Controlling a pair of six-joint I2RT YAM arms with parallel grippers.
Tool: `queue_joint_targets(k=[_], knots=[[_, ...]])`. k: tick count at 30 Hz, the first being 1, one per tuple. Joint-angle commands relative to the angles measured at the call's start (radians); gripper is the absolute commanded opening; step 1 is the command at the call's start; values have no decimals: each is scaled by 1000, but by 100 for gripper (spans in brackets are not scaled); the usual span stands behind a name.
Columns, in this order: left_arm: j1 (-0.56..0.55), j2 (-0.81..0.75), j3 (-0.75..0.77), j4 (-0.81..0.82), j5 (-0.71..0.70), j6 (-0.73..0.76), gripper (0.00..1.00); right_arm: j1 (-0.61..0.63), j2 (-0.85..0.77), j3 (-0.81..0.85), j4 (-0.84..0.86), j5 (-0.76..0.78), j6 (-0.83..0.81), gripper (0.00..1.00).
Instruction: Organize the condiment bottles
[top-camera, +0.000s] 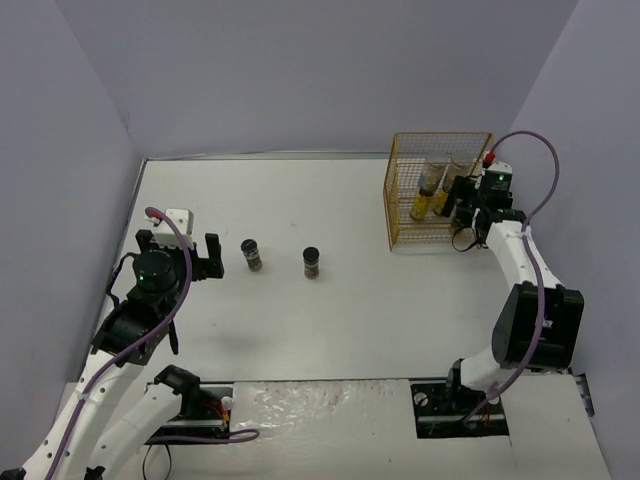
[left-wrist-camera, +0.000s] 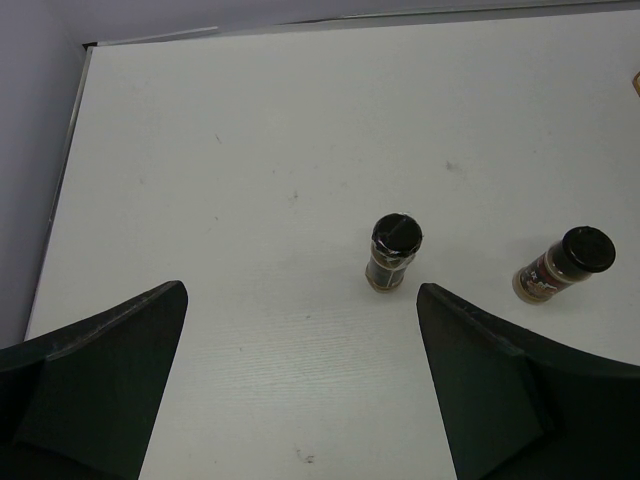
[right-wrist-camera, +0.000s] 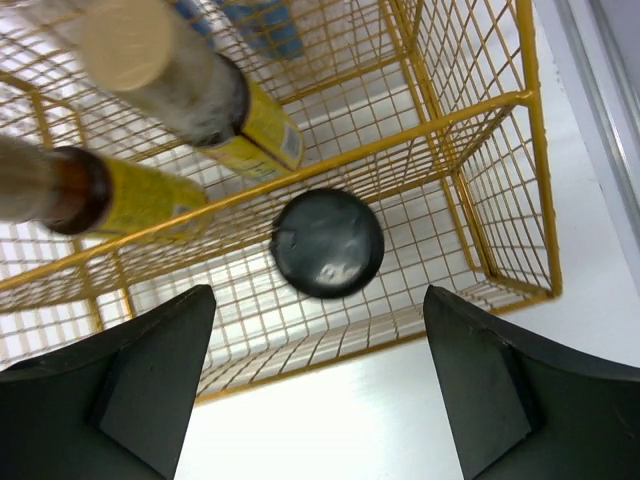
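Note:
Two short dark black-lidded jars stand on the white table, one nearer my left arm and one to its right. In the left wrist view they are ahead of the fingers, the near jar and the far jar. My left gripper is open and empty, left of the jars. In the yellow wire rack stand two slim yellow-labelled bottles and a third black-lidded jar. Blue labels show at the rack's far side. My right gripper is open and empty above the rack's right side.
Grey walls close in the table on the left, back and right. The rack stands at the back right, near the right edge of the table. The arm bases sit at the near edge.

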Motion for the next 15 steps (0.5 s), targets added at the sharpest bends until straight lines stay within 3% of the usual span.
queue_joint_targets(k=[1,4,8,15], knots=[[-6,-1,38,48,-1,-2,97,81,-240,78,-57,-79,-48,85],[-5,-1,39,47,-1,-1,97,222,-338,77,-61,-125,-74,87],[-5,-1,39,47,3,-2,97,397,-353,69,-42,-194,-112,93],[-5,4,40,45,-1,0,97,682,-169,80,38,-218,-214,98]])
